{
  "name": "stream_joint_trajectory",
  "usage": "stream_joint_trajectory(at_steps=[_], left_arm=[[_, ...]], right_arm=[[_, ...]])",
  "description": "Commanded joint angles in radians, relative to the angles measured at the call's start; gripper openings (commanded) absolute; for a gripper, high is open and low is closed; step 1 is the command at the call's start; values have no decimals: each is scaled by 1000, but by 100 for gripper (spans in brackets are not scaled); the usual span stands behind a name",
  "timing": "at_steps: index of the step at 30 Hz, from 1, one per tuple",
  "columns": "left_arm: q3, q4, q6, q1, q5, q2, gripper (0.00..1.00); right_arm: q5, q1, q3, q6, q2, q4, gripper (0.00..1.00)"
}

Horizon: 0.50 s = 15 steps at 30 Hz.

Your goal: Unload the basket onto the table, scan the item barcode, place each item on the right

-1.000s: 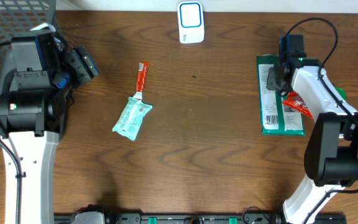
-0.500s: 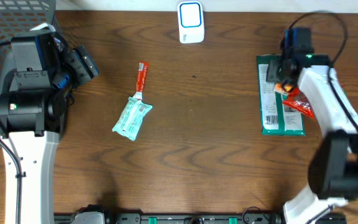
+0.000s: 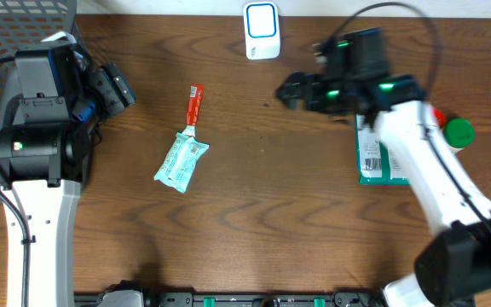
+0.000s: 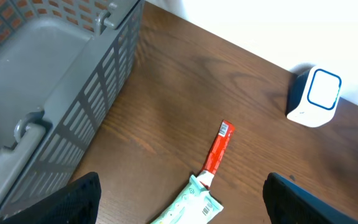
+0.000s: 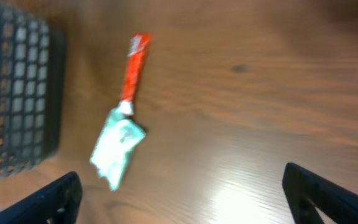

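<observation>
The white scanner with a blue-ringed face (image 3: pixel 262 30) stands at the table's far edge, also in the left wrist view (image 4: pixel 316 96). A red stick packet (image 3: pixel 194 106) and a mint-green pouch (image 3: pixel 181 161) with a small barcode lie end to end left of centre. My right gripper (image 3: pixel 291 90) hovers open and empty near the table's middle, right of those two; its blurred wrist view shows the stick (image 5: pixel 133 67) and pouch (image 5: pixel 118 147) ahead. My left gripper (image 3: pixel 114 85) is open and empty at the left, apart from the pouch (image 4: pixel 191 205).
A grey mesh basket (image 3: pixel 11 26) fills the far left corner (image 4: pixel 42 93). Flat green packets with a barcode (image 3: pixel 380 159) lie at the right, partly under my right arm, with a red packet (image 3: pixel 437 114) and a green round thing (image 3: pixel 459 132) beside them.
My right gripper opened, left a small orange packet on the green packets at the right, and swung left toward the table's middle. The left arm has not moved.
</observation>
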Motion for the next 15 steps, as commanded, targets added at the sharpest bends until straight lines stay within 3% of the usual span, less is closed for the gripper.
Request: stream_joint_trajectory(at_steps=[1, 9, 15], left_arm=[[11, -3, 5, 4, -5, 1, 84], [11, -3, 5, 4, -5, 1, 84], [11, -3, 5, 4, -5, 1, 84]], right_arm=[[-42, 122, -10, 115, 64, 53, 93], [-42, 420, -10, 178, 266, 327, 84], [15, 576, -10, -5, 346, 507, 83]])
